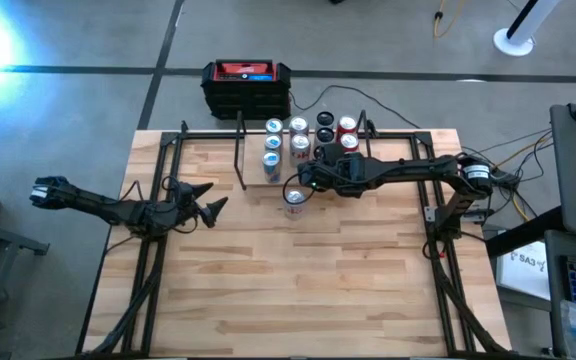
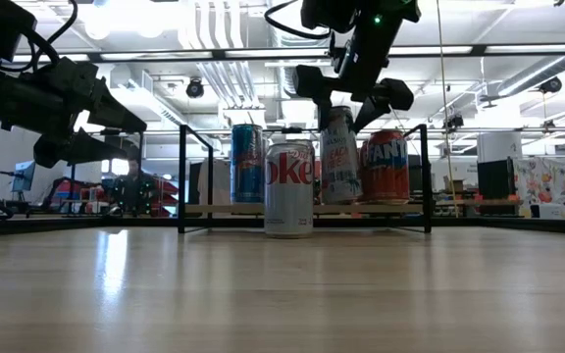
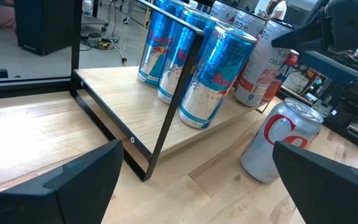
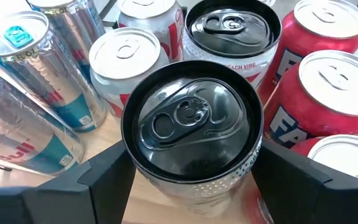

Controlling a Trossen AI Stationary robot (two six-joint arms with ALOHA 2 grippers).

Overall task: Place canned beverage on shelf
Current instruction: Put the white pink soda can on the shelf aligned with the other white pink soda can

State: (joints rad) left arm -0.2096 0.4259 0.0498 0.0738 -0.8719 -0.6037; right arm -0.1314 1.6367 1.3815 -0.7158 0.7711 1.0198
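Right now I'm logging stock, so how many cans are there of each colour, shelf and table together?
Blue cans: 3
Silver cans: 3, one of them standing on the table in front of the shelf
Black-topped cans: 3
Red cans: 3
Total: 12

Looks past two dark fingers point(image 3: 55, 186), spread wide apart, at the shelf point(image 3: 129, 106). Carries upright blue cans point(image 3: 213, 78) behind a thin black post point(image 3: 176, 93). Beside it on the wooden surface point(image 3: 185, 199) stands a silver can point(image 3: 278, 143).
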